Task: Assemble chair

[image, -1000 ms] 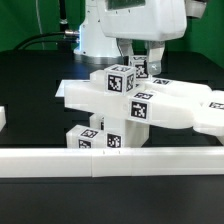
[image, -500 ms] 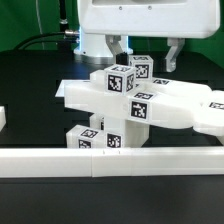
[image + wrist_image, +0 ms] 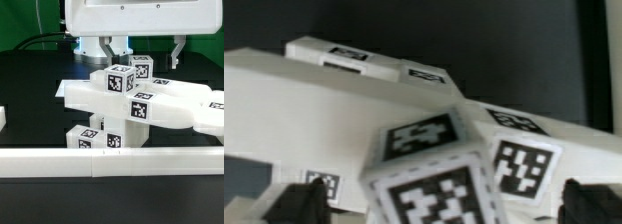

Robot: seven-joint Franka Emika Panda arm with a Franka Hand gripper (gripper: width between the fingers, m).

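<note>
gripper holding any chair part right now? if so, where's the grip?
Nothing is held. The gripper is open, its fingers spread above and to either side of the top tagged post of the chair, with no contact visible.

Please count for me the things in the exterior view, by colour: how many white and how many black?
White: 3 – chair, border rail, robot arm
Black: 2 – table, cable
Total: 5
</note>
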